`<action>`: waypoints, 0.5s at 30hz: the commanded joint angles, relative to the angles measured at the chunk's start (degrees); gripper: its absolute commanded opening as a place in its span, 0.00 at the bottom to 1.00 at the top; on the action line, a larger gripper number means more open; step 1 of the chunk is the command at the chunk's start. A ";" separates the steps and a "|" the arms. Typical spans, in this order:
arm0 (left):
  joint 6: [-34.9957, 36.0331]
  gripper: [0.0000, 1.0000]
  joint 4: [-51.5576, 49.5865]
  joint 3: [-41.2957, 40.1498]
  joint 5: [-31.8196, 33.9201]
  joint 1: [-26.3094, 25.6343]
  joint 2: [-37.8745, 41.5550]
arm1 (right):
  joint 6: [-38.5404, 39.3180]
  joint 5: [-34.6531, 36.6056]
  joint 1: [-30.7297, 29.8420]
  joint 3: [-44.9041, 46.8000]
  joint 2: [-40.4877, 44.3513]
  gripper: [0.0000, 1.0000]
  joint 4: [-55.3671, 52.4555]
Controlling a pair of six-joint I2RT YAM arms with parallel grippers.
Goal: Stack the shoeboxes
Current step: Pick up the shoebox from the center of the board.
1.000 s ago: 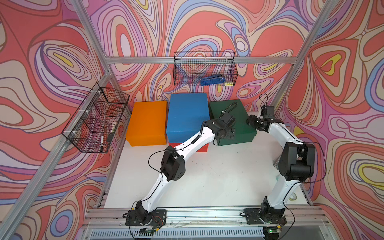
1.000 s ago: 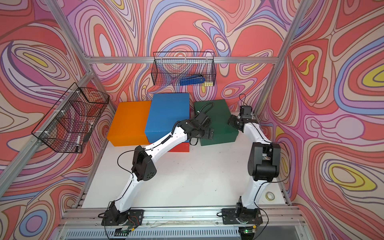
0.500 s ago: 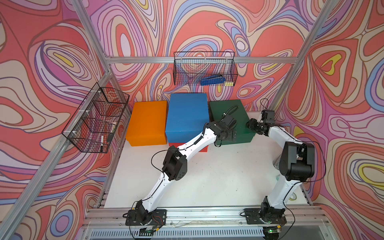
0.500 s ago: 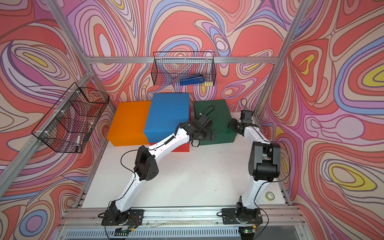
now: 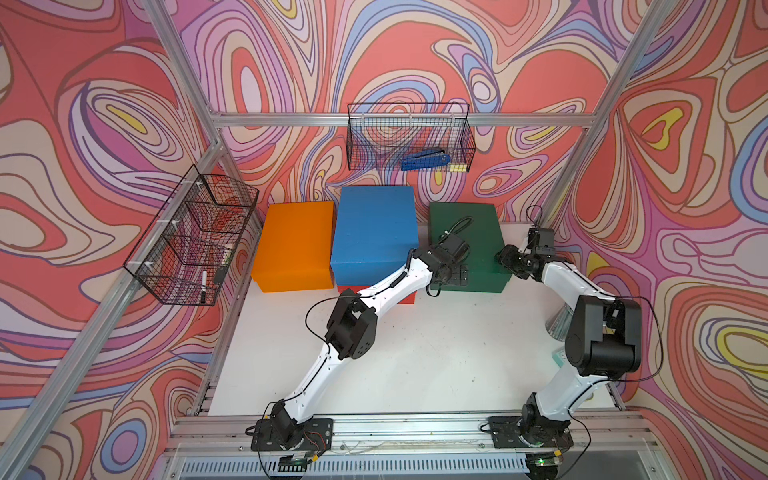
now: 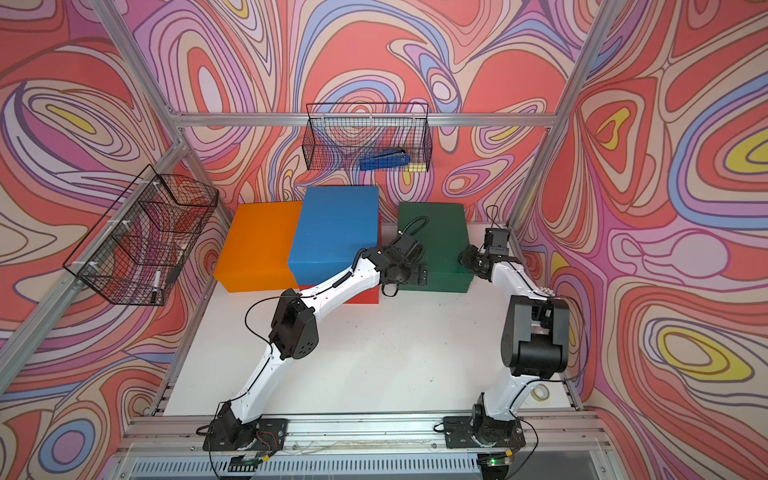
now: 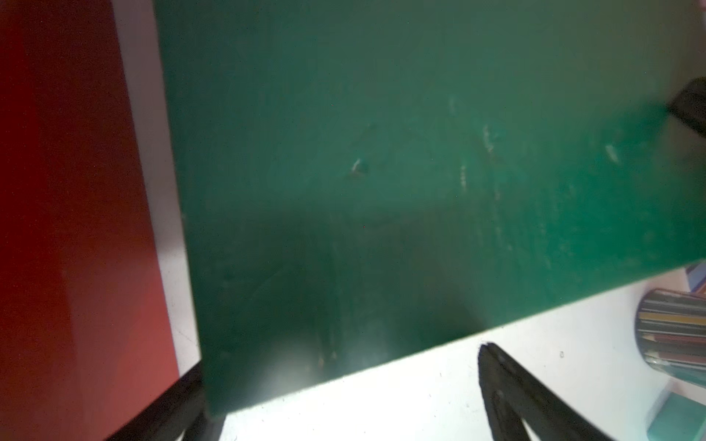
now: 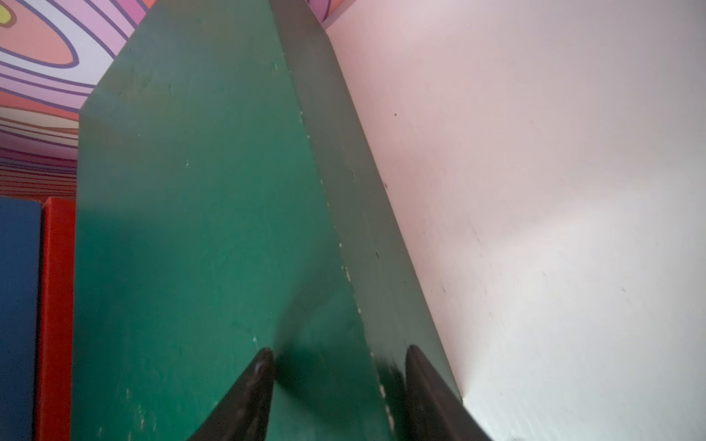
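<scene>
Stack at table (image 5: 415, 353) back: blue box (image 5: 374, 228) on red box (image 5: 409, 298); orange box (image 5: 295, 245) just beside on the left, green box (image 5: 461, 224) on the right across a narrow gap. Wide-spread left gripper (image 7: 340, 357) brackets green box's near corner; right gripper (image 8: 339, 349) sits astride its outer top edge, gripping or not I cannot tell

Four plain matte lidded boxes in a row at the far end from where I'm driving. Orange box (image 5: 295, 245) lies flat on the left. Next to it, blue box (image 5: 374, 228) sits on top of red box (image 5: 409, 298), which barely peeks out underneath. Dark green box (image 5: 478, 220) stands apart on the right with a scuffed lid, maybe a bit skewed.
</scene>
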State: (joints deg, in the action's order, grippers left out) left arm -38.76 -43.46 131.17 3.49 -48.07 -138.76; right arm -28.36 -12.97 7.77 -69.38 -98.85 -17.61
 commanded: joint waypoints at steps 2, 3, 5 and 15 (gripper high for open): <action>-1.49 0.99 2.80 -3.25 -3.49 -2.35 3.44 | -2.17 -1.58 -0.91 3.34 4.65 0.56 -4.93; -1.49 0.99 2.90 -3.89 -3.58 -2.72 3.85 | -2.11 -0.79 -0.93 3.68 5.62 0.57 -5.81; -1.49 0.99 3.25 -5.12 -3.75 -3.48 4.70 | -2.02 1.66 -0.90 4.35 7.73 0.59 -8.44; -1.78 0.99 3.30 -6.81 -4.62 -5.56 7.54 | -0.81 10.42 -0.50 4.43 12.97 0.70 -14.10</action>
State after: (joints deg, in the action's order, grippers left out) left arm -39.68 -40.84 124.99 -1.43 -54.26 -134.82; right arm -29.63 -5.93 7.07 -64.60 -86.35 -29.50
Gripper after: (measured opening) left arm 0.991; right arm 0.699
